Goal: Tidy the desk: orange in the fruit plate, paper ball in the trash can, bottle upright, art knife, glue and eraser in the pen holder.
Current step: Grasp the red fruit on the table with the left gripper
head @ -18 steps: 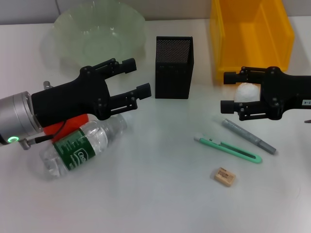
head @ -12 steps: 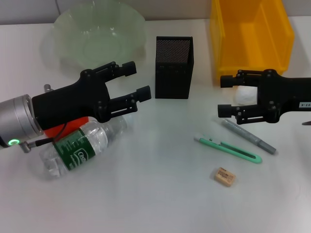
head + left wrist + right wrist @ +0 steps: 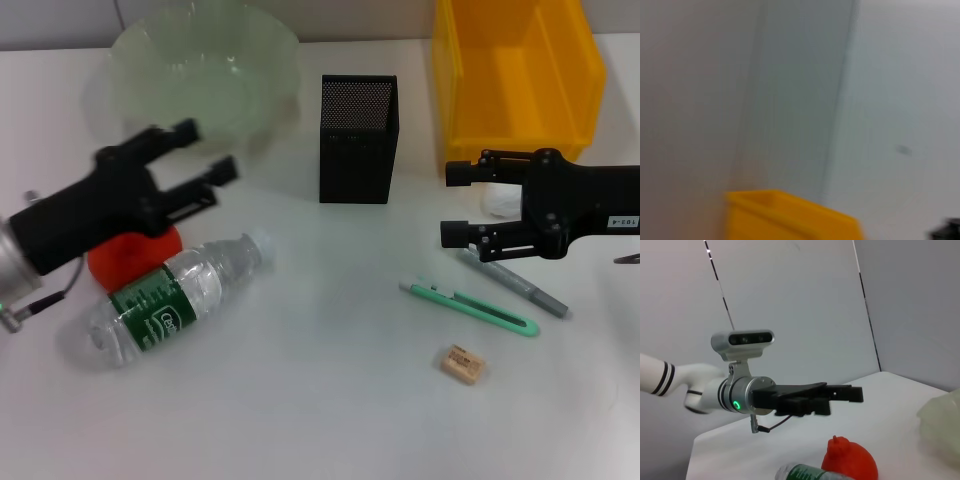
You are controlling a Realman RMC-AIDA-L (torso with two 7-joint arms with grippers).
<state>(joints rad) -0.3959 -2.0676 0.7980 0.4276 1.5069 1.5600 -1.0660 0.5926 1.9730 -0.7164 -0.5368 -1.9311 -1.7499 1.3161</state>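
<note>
My left gripper (image 3: 205, 150) is open and empty, above the table between the glass fruit plate (image 3: 205, 70) and the orange (image 3: 130, 262). The orange sits against a clear bottle (image 3: 170, 300) with a green label, lying on its side. My right gripper (image 3: 452, 204) is open, and the white paper ball (image 3: 495, 203) shows between its fingers; I cannot tell whether they touch. The grey glue stick (image 3: 512, 282), green art knife (image 3: 470, 308) and tan eraser (image 3: 464, 363) lie on the table to the right. The right wrist view shows the left gripper (image 3: 840, 397), the orange (image 3: 849, 465) and the bottle (image 3: 805, 474).
A black mesh pen holder (image 3: 358, 140) stands at centre back. A yellow bin (image 3: 515, 70) stands at back right, just behind the right gripper, and also shows in the left wrist view (image 3: 790, 215). The fruit plate's edge (image 3: 942, 415) shows in the right wrist view.
My left arm has pulled back to the left, uncovering the orange. My right gripper has moved a little to the left, so less of the paper ball shows between its fingers.
</note>
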